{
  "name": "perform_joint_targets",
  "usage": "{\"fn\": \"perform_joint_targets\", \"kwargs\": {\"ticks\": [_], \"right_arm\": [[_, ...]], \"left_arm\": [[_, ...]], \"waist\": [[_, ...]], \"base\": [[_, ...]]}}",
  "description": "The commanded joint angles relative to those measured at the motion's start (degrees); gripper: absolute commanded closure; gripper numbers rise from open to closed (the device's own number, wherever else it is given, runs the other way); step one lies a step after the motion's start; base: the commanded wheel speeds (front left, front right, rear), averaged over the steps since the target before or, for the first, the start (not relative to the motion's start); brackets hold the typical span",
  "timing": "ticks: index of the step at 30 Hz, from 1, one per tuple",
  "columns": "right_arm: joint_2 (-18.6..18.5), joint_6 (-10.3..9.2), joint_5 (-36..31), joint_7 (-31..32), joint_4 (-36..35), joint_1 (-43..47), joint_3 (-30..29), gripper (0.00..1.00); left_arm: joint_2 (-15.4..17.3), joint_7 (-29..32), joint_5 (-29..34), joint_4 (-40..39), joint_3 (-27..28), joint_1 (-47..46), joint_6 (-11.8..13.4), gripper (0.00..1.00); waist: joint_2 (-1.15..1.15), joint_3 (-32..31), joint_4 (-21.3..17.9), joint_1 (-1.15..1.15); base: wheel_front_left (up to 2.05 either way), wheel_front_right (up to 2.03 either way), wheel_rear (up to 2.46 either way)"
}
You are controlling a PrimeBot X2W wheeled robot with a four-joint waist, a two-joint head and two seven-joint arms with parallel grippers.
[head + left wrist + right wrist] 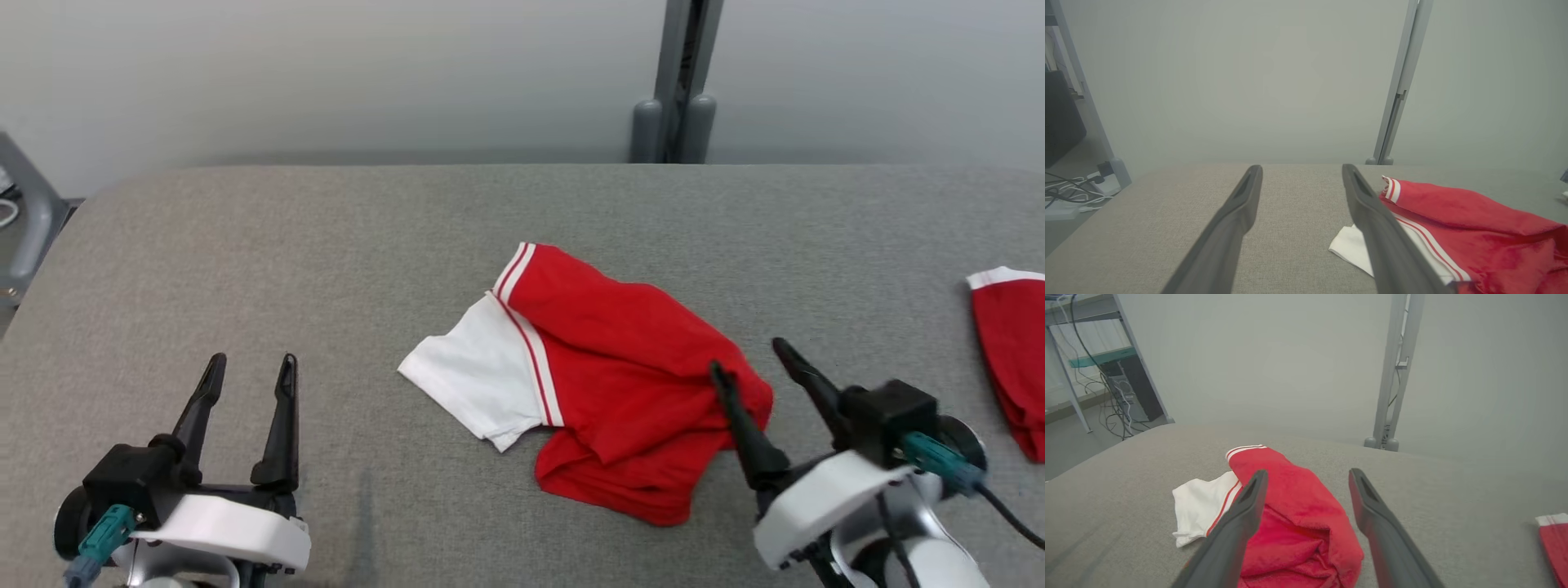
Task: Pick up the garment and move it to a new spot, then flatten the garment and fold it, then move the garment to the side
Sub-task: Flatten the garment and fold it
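Red-and-white garment (604,384) lies crumpled mid-table, white sleeve spread leftward.

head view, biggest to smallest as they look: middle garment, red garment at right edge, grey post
1. middle garment
2 and 3. red garment at right edge, cropped by the frame, and grey post: they look alike, so not ranked

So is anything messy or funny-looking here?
Yes. The red garment in the middle of the table lies crumpled and bunched up, with a white part poking out on the left. Nothing looks spilled or broken.
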Motion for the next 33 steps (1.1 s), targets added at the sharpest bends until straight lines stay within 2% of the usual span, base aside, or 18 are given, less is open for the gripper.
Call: {"fn": "perform_joint_targets", "kwargs": {"ticks": [1, 8, 11, 21, 23, 26, 27, 28, 29, 33], "right_arm": [[-1.1, 0.01, 0.8, 0.7, 1.2, -2.0, 1.7, 0.0], [-6.8, 0.0, 5.4, 5.2, 12.2, -16.2, 18.5, 0.0], [-8.0, 0.0, 6.6, 5.7, 17.1, -21.9, 24.8, 0.0], [-7.2, 0.0, 12.7, 7.4, 34.4, -36.8, 39.1, 0.0], [-7.0, 0.0, 13.7, 7.5, 35.8, -37.9, 40.5, 0.0], [-6.4, 0.0, 17.1, 10.4, 40.4, -40.4, 44.7, 0.0], [-6.3, 0.0, 18.7, 11.2, 41.6, -40.9, 45.9, 0.13], [-6.4, 0.0, 19.6, 12.0, 42.4, -41.6, 47.0, 0.64], [-6.4, 0.0, 20.9, 12.5, 43.1, -42.2, 47.8, 1.0], [-6.5, -0.01, 24.5, 11.1, 43.5, -44.8, 49.2, 1.0]], "left_arm": [[0.1, -0.1, -0.1, 0.5, 0.2, -1.7, -0.4, 0.0], [-1.8, -1.9, -0.9, 3.6, -1.2, -5.1, -2.4, 0.0], [-2.6, -2.8, -1.2, 5.1, -1.7, -6.4, -3.5, 0.0], [-4.8, -4.8, -0.6, 9.0, -2.9, -10.9, -5.9, 0.0], [-5.0, -4.8, -0.5, 9.5, -3.0, -11.3, -6.1, 0.0], [-5.5, -5.2, -0.3, 10.3, -3.1, -12.2, -6.6, 0.0], [-5.7, -5.2, -0.3, 10.6, -3.0, -12.5, -6.8, 0.0], [-5.9, -5.4, -0.2, 10.9, -2.9, -12.8, -7.0, 0.0], [-6.0, -5.4, -0.1, 11.1, -2.8, -12.9, -7.2, 0.0], [-6.3, -5.6, 0.1, 11.8, -2.2, -13.0, -7.3, 0.0]], "waist": [[0.0, 2.5, 2.7, 0.0], [0.0, 6.5, 8.6, 0.0], [0.0, 7.9, 10.7, 0.0], [0.0, 12.3, 14.0, 0.0], [0.0, 12.6, 14.2, 0.0], [0.0, 13.5, 14.5, 0.0], [0.0, 13.7, 14.5, 0.0], [0.0, 13.9, 14.5, 0.0], [0.0, 14.1, 14.5, 0.0], [0.0, 14.5, 14.1, 0.0]], "base": [[0.0, 0.0, 0.0], [0.0, 0.0, 0.0], [0.0, 0.0, 0.0], [0.0, 0.0, 0.0], [0.0, 0.0, 0.0], [0.0, 0.0, 0.0], [0.0, 0.0, 0.0], [0.0, 0.0, 0.0], [0.0, 0.0, 0.0], [0.0, 0.0, 0.0]]}}
